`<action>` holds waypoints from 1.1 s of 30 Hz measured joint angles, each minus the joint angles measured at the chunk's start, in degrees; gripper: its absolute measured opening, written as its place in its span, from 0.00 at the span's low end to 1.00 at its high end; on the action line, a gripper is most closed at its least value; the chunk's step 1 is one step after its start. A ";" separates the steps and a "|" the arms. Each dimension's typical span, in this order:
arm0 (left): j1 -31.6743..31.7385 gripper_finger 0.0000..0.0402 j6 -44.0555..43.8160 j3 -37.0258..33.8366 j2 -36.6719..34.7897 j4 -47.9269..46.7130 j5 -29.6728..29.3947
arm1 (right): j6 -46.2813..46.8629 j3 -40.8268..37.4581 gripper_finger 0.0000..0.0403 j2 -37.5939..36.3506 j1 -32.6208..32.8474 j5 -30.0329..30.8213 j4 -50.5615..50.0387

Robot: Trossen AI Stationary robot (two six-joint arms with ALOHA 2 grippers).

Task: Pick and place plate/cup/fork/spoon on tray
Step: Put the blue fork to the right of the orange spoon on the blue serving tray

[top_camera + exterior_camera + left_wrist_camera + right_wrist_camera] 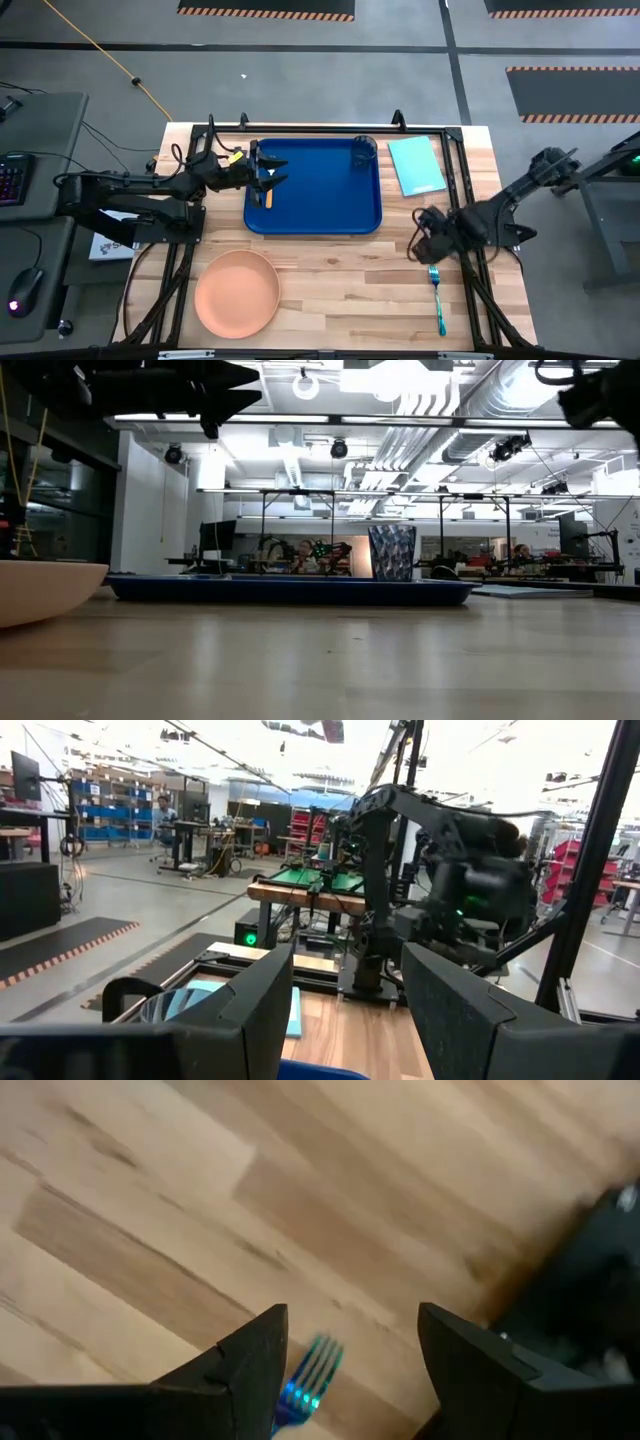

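The dark-blue tray (330,205) lies at the table's far middle, with the blue cup (363,152) standing upright in its far right corner. A slim short thing (267,195), perhaps the spoon, lies on the tray's left part. My left gripper (270,172) hangs open above it, pointing level toward the table's right. The peach plate (237,291) rests on the table near the front left. The teal fork (437,298) lies on the table at the front right. My right gripper (345,1370) points down, open, above the fork's tines (310,1375), clear of them.
A light-teal flat sheet (416,165) lies right of the tray near the far edge. Black frame rails run along the table's left, right and far sides. Bare wood stretches between the plate and the fork.
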 joint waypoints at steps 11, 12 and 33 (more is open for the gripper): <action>-0.59 0.44 -6.73 -0.02 -0.01 -2.62 0.15 | 29.18 0.00 0.54 14.30 16.95 -9.28 13.23; -0.91 0.44 -7.64 -0.02 -0.01 -3.25 0.28 | 31.47 0.00 0.54 15.73 18.38 -9.70 15.28; -6.10 0.44 -8.52 -0.02 -0.01 -4.13 -0.02 | 38.97 -0.02 0.51 27.78 21.14 -9.75 16.02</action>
